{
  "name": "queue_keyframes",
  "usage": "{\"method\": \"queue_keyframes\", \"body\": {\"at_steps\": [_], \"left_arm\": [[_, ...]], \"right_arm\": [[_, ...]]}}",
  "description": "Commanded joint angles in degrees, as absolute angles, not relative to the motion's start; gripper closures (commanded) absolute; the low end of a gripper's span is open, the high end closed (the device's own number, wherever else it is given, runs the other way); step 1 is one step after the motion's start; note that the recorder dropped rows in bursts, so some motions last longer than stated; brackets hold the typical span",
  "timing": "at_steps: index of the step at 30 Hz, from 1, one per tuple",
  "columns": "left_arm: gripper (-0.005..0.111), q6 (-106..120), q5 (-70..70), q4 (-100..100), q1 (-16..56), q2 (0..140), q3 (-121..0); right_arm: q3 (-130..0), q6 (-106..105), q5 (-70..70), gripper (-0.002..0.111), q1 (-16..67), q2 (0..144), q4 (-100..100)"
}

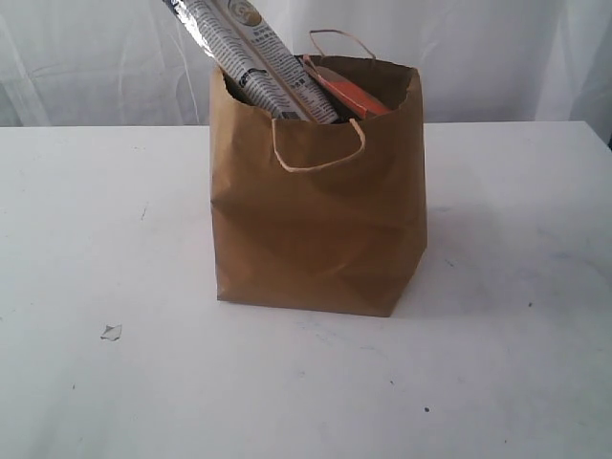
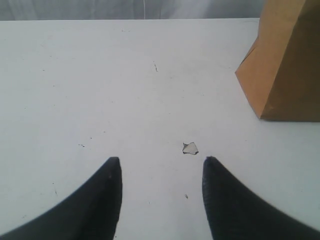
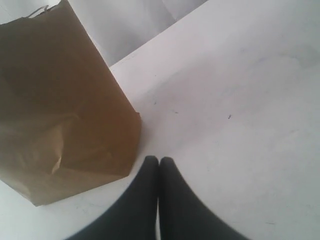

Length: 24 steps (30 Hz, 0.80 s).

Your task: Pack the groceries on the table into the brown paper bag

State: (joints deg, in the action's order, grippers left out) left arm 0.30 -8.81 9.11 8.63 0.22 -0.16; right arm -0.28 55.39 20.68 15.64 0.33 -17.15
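Half the noodle packet [image 1: 258,57], perhaps, hides in the bag [image 1: 316,229]; left fingers [image 2: 107,200] apart, right fingers [image 3: 145,195] clenched.

White on white here: draped backdrop, broad pale table.
A white curtain [image 1: 86,57] hangs in soft folds right across the back, and the white table [image 1: 96,220] runs edge to edge in front of it. The light is even and diffuse, the shadows faint. The surface shows a short scratch [image 1: 143,211], a few dark specks [image 1: 426,410], and one tiny pale scrap [image 1: 111,332] at near left.
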Motion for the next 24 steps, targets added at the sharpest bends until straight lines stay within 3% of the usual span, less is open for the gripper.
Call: {"method": "queue_keyframes", "body": {"at_steps": [1,16,24], "left_arm": [[0.054,0.5,-9.07,9.53,8.45,0.0,0.0],[0.054,0.5,-9.07,9.53,8.45,0.0,0.0],[0.054,0.5,-9.07,9.53,8.45,0.0,0.0]], "right_arm": [[0.0,46.01,20.73,0.108,15.38,0.0,-18.06],[0.0,3.86,19.61,0.108,15.38,0.0,-8.03],[0.0,1.71,15.38,0.108,15.38,0.0,-6.17]]}}
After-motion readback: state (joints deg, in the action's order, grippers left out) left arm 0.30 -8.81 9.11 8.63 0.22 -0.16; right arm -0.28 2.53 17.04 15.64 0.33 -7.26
